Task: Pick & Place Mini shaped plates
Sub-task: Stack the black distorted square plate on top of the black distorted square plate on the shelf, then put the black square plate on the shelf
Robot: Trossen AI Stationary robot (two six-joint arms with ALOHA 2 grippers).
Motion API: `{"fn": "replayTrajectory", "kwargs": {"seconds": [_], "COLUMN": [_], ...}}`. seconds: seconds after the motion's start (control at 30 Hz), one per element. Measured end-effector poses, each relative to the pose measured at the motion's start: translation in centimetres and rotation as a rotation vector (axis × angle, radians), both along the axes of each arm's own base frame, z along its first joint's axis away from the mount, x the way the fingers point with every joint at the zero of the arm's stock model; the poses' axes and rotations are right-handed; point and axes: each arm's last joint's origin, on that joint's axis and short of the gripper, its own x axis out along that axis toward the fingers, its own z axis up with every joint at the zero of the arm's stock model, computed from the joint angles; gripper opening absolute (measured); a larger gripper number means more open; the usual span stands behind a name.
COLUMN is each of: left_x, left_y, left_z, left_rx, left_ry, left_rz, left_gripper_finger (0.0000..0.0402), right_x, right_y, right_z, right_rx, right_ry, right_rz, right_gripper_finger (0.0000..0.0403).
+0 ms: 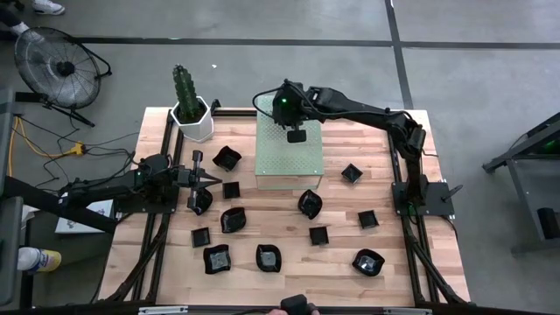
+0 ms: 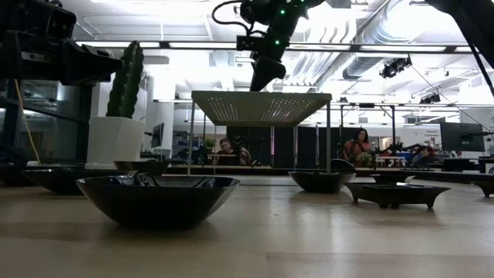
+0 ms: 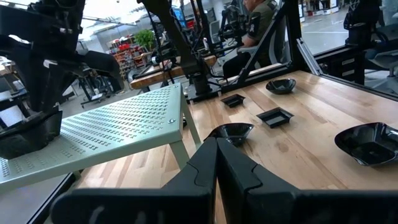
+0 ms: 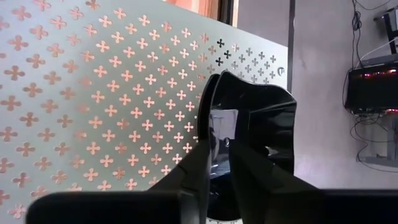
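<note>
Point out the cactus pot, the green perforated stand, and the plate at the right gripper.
cactus pot (image 1: pixel 193 121): high view, white side wall.
green perforated stand (image 1: pixel 289 160): high view, bare top surface.
plate (image 4: pixel 249 118): right wrist view, glossy inner face.

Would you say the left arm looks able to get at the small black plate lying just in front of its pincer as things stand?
Probably yes. The left pincer, shut, points level, well above the square plate, with nothing between. It would need to open first.

A small glossy black dish (image 1: pixel 297 136) is held in the right gripper over the pale green perforated block (image 1: pixel 289 162); the other black dishes (image 1: pixel 317 234) are scattered on the wooden counter (image 1: pixel 411 262) before it.
</note>
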Motion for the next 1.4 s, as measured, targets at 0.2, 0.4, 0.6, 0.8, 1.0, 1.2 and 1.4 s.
{"fn": "replayTrajectory", "kwargs": {"seconds": [0.2, 0.4, 0.6, 0.8, 1.0, 1.2, 1.4], "left_x": [0.0, 0.0, 0.0, 0.0, 0.0, 0.0, 0.0], "left_y": [0.0, 0.0, 0.0, 0.0, 0.0, 0.0, 0.0], "left_z": [0.0, 0.0, 0.0, 0.0, 0.0, -0.1, -0.1], "left_rx": [0.0, 0.0, 0.0, 0.0, 0.0, -0.001, -0.001], "left_ry": [0.0, 0.0, 0.0, 0.001, 0.002, 0.006, 0.006], "left_rz": [0.0, 0.0, 0.0, 0.0, 0.0, -0.001, 0.0], "left_gripper_finger": [0.0003, 0.0003, 0.0003, 0.0003, 0.0003, 0.0003, 0.0003], "right_x": [0.0, -0.1, -0.5, -2.1, -4.7, -7.5, -9.5], "right_y": [-0.1, 0.5, 1.7, 3.1, 4.5, 5.4, 6.1], "right_z": [0.2, 0.7, 1.8, 3.8, 5.6, 6.3, 6.9], "right_rx": [-0.022, -0.016, -0.013, 0.006, 0.089, 0.198, 0.26], "right_ry": [-0.005, -0.03, -0.065, -0.111, -0.127, -0.076, -0.055], "right_rz": [-0.034, -0.052, -0.093, -0.222, -0.364, -0.524, -0.662], "right_gripper_finger": [0.0083, 0.0111, 0.0134, 0.0146, 0.0142, 0.0139, 0.014]}}
